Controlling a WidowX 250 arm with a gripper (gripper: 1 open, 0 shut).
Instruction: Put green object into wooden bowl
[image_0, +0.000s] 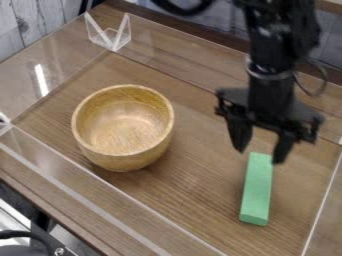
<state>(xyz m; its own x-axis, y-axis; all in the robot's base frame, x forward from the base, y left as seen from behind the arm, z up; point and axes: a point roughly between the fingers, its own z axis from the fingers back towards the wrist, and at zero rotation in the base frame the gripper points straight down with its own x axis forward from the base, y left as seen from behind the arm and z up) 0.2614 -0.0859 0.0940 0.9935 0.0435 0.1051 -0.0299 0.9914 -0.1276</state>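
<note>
Arm upright, gripper (263, 150) down, jaws apart

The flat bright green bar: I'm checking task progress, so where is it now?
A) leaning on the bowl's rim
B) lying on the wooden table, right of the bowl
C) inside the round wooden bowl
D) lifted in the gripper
B: the flat bright green bar lies on the wooden table, apart from the empty round wooden bowl, with the open gripper above its far end.

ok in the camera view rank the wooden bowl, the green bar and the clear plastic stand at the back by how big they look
1. wooden bowl, clearly largest
2. green bar, long but narrow
3. clear plastic stand, smallest in view, though it sits farthest from the camera, so its true size against the bar is unsure
</note>
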